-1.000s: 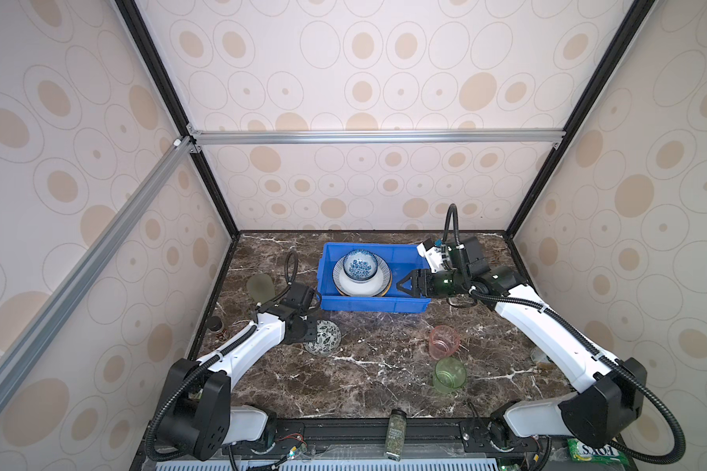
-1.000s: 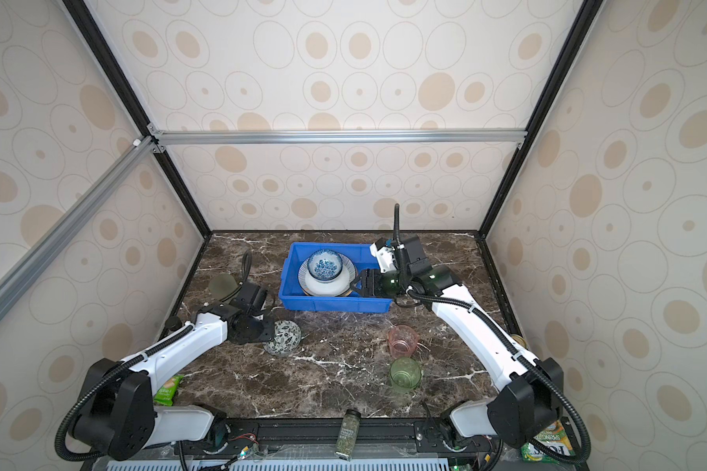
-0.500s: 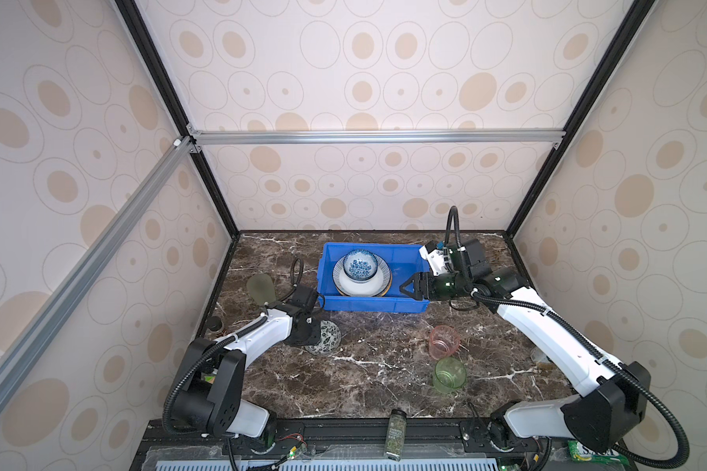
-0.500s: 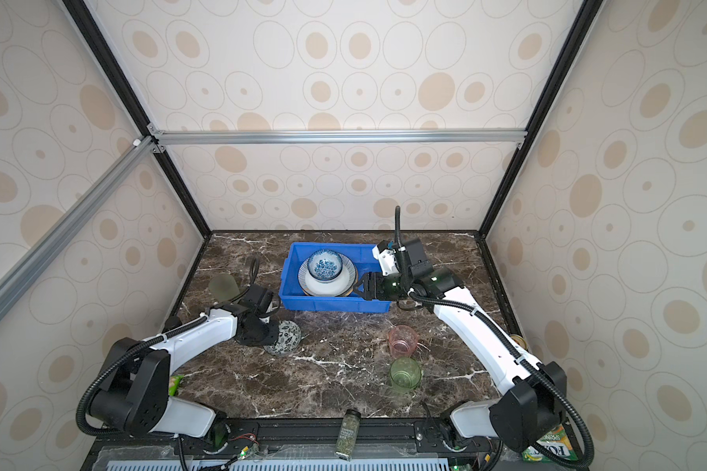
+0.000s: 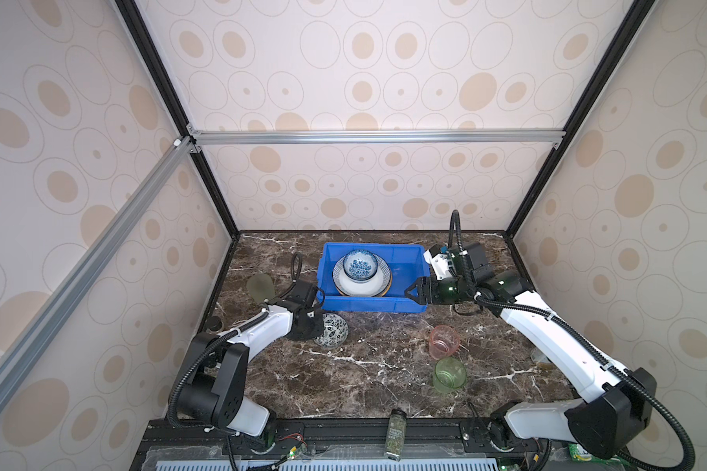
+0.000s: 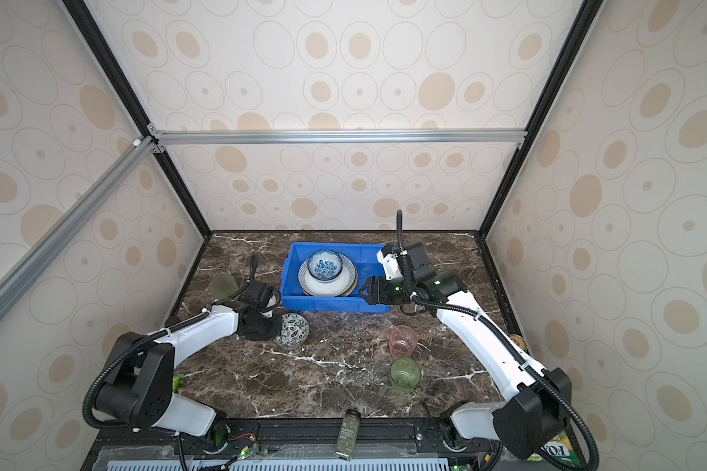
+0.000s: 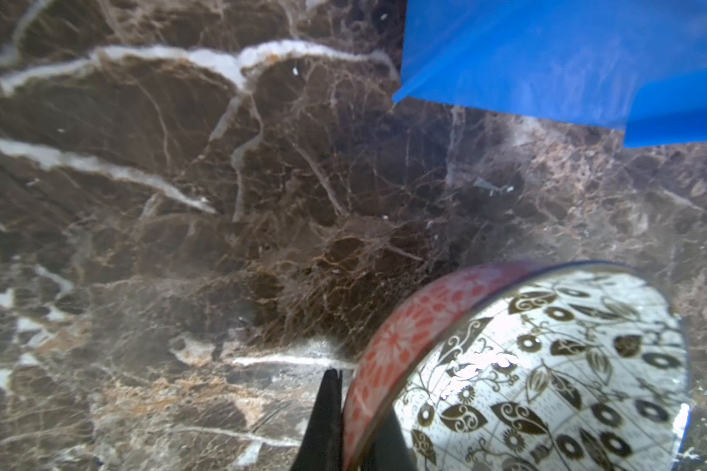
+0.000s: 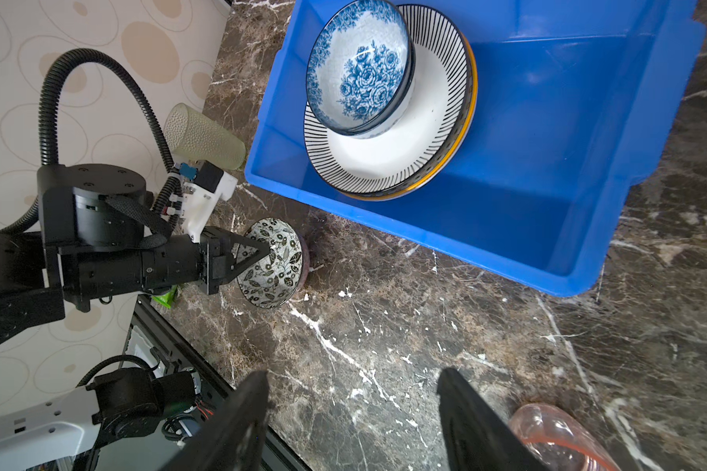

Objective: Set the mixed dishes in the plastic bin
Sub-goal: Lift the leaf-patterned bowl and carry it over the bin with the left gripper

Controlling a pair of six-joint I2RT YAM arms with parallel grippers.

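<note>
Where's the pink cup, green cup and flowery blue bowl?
pink cup (image 5: 444, 341): in a top view, its middle.
green cup (image 5: 449, 375): in a top view, its middle.
flowery blue bowl (image 8: 358, 67): right wrist view, its inside.

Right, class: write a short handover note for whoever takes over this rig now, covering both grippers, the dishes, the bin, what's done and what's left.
Left gripper: shut on the rim of the leaf bowl, just outside the blue bin's front left corner.
Right gripper: open and empty, by the bin's front right corner.
Done: stacked plates in the bin, floral bowl on top.
Left: leaf bowl, pink cup, green cup, and the frosted cup standing upright left of the bin.
</note>
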